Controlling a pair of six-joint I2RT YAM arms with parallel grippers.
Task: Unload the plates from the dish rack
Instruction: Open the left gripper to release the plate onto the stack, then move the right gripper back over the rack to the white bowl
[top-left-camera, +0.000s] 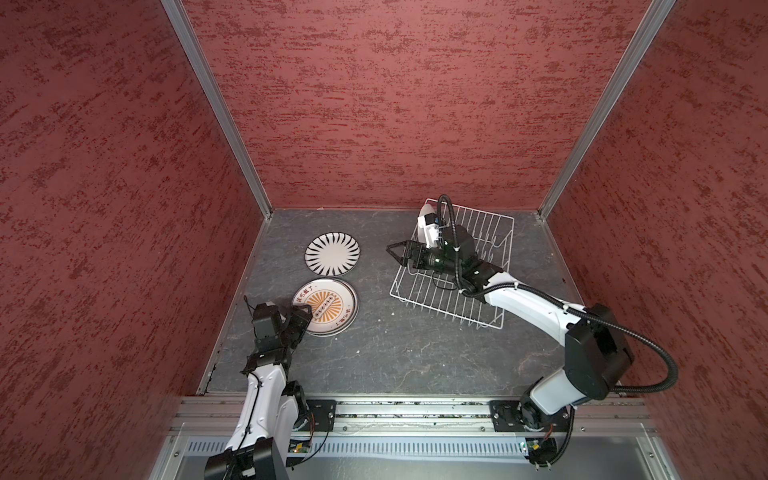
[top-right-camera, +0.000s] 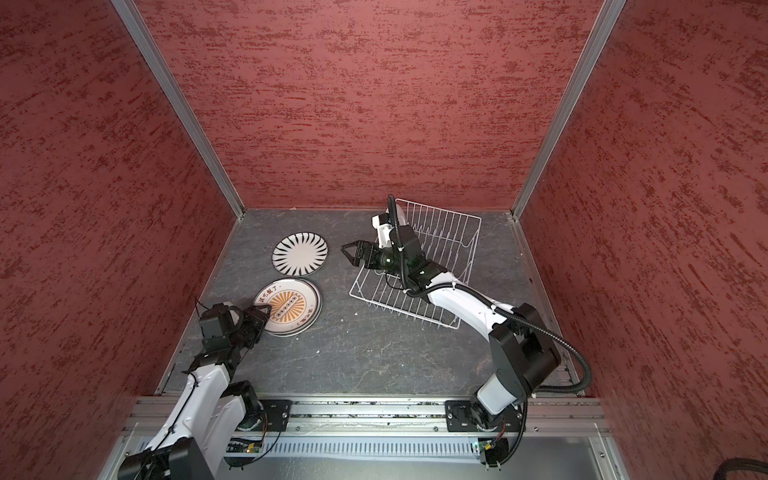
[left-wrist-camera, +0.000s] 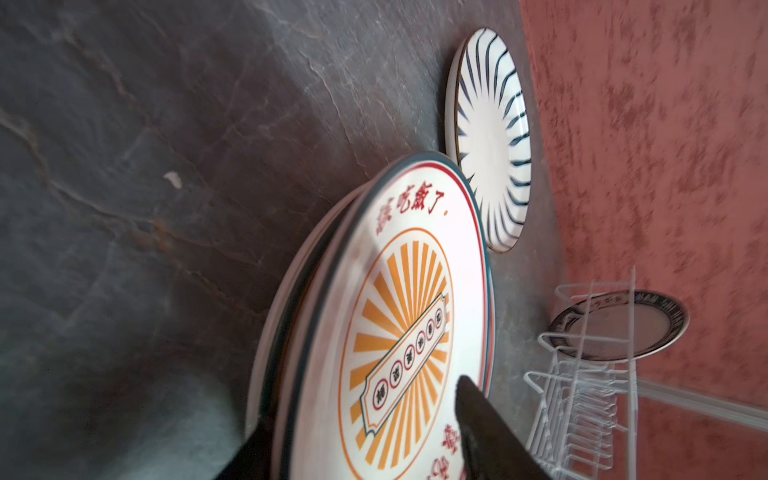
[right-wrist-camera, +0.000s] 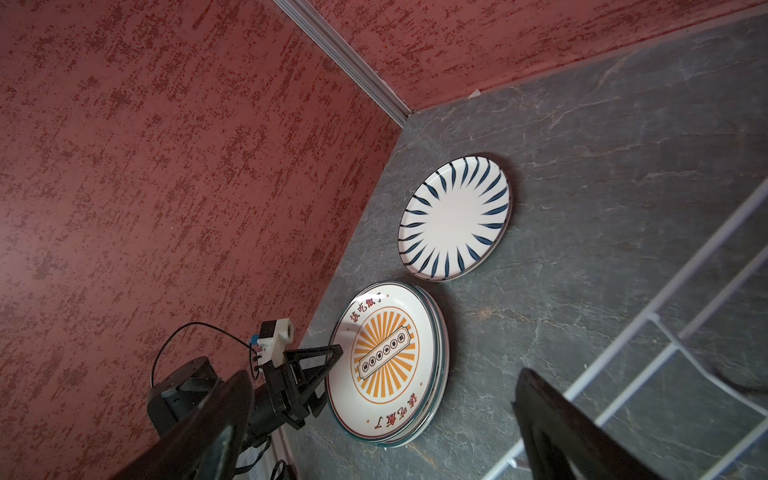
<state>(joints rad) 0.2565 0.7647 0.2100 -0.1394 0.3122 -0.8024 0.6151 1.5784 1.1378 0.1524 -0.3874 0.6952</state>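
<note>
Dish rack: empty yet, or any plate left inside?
Not empty: one dark-rimmed plate stands on edge in the dish rack.

Overhead stereo pair, close low wrist views

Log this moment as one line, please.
left gripper: open at sunburst plate stack rim | right gripper: open, empty, above dish rack edge | striped plate: flat on table | dark-rimmed plate: standing in rack

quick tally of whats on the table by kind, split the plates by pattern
striped plate: 1
plates in the sunburst stack: 3, judging by the rims in the left wrist view
dark-rimmed plate, standing in the rack: 1
dish rack: 1
total: 6
</note>
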